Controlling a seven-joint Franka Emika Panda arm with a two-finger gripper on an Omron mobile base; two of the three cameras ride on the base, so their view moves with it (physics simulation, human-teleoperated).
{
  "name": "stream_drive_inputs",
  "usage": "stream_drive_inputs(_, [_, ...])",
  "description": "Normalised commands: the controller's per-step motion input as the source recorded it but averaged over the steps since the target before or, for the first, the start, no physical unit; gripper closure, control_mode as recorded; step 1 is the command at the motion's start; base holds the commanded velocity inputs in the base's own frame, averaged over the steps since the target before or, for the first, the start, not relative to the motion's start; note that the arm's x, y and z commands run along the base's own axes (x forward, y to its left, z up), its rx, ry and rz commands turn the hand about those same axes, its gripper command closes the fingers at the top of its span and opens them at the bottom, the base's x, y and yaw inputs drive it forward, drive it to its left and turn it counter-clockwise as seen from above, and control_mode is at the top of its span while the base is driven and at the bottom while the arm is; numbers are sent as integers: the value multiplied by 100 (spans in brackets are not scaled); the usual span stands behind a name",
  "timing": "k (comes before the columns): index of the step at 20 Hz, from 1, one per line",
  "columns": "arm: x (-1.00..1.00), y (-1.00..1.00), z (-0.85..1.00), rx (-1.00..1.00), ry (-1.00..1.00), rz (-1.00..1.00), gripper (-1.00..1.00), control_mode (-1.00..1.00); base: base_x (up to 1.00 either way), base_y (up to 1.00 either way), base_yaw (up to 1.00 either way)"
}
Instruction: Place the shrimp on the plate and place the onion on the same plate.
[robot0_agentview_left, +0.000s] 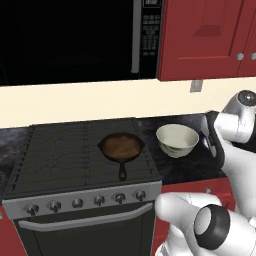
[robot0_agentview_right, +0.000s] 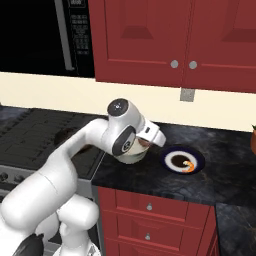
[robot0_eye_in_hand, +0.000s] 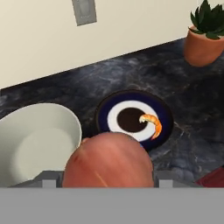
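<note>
The onion (robot0_eye_in_hand: 109, 162), a reddish-pink ball, fills the bottom of the hand view, held between the fingers of my gripper (robot0_eye_in_hand: 107, 180), which is shut on it. It hangs above the counter, in front of the white bowl and the plate. The plate (robot0_eye_in_hand: 103, 119), dark blue at the rim with a white ring, lies just beyond the onion. The orange shrimp (robot0_eye_in_hand: 153, 124) rests on the plate's right side. From the right base view, the hand (robot0_agentview_right: 150, 134) hovers left of the plate (robot0_agentview_right: 198, 159), where the shrimp (robot0_agentview_right: 188, 166) lies, and a sliver of onion (robot0_agentview_right: 143, 143) shows under the hand.
A deep cream-white bowl (robot0_eye_in_hand: 35, 140) stands left of the plate, close under the hand. A dark skillet (robot0_agentview_left: 121, 147) sits on the stove (robot0_agentview_left: 60, 155). A potted plant (robot0_eye_in_hand: 205, 39) stands far right on the dark counter (robot0_agentview_right: 225, 175). The wall rises behind.
</note>
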Motion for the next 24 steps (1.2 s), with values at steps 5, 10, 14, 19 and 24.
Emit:
stream_drive_inputs(5, [-7,-42,-18,3,6,-6,100,-100,0,0,0])
stream_drive_inputs(10, [3,-29,-27,21,10,0,100,-100,0,0,0])
stream_drive_inputs(14, [24,-37,-2,23,21,0,100,-100,0,0,0])
stream_drive_inputs(19, [39,-19,-4,1,18,-2,100,-100,0,0,0])
stream_drive_inputs(24, [28,-9,-40,2,1,0,100,-100,0,0,0])
